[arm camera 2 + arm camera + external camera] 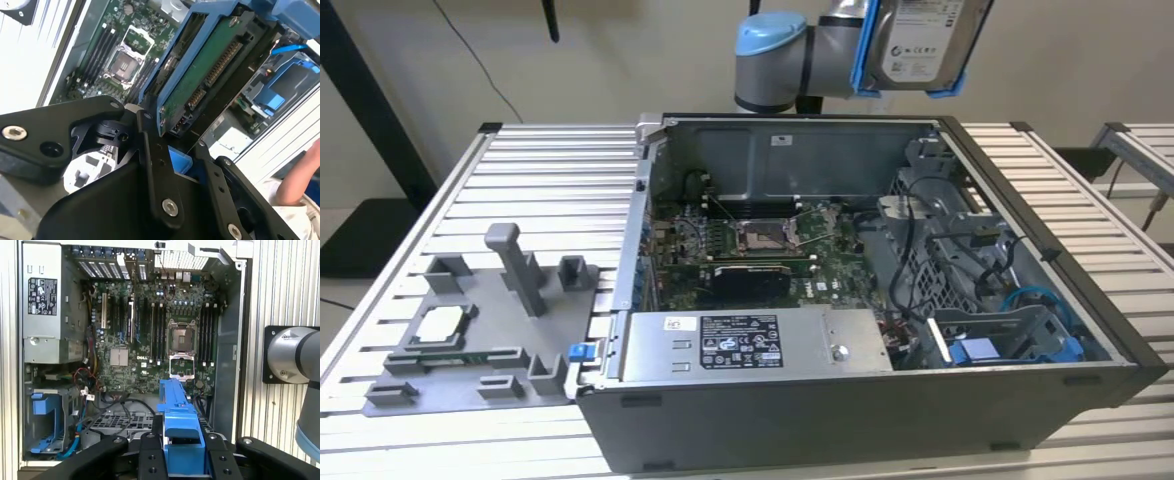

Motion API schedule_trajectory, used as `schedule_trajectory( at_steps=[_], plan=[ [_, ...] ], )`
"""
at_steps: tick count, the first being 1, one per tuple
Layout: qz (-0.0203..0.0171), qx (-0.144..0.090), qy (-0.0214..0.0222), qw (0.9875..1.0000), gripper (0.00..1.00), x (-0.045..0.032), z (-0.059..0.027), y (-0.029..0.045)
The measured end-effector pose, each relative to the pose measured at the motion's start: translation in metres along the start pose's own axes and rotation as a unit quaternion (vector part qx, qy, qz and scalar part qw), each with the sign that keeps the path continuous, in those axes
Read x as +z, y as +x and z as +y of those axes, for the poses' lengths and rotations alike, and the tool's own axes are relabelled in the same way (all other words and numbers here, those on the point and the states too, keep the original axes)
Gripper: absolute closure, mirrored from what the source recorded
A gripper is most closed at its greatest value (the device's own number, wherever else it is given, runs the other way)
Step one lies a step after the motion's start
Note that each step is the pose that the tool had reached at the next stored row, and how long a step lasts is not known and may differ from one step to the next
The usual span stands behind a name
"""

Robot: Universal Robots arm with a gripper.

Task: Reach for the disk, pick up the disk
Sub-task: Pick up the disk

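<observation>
Disk (923, 45) pinched in gripper (181, 452), held high above open PC case (1014, 170).

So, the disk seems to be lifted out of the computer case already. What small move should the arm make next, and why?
Probably hold the grip and pause, or rise only slightly. In the exterior view the disk hangs high above the open computer case, apart from it. In the first wrist view the gripper is shut on the disk's blue frame. The pick-up looks done, so no further reach seems needed.
</observation>
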State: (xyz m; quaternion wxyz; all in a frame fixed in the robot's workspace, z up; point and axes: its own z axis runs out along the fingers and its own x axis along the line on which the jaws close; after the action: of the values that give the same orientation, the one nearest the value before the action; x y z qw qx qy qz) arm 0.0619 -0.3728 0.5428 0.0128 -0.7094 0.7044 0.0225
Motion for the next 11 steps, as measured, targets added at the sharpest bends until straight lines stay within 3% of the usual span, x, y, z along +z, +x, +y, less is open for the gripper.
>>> schedule_trajectory(
  at_steps=[4,11],
  plan=[
    [-0.0001,0.0,0.0,1.0,1.0,0.0,-0.0115,0.0001],
    [0.0,0.0,0.0,1.0,1.0,-0.0001,-0.0153,0.0001]
  ],
)
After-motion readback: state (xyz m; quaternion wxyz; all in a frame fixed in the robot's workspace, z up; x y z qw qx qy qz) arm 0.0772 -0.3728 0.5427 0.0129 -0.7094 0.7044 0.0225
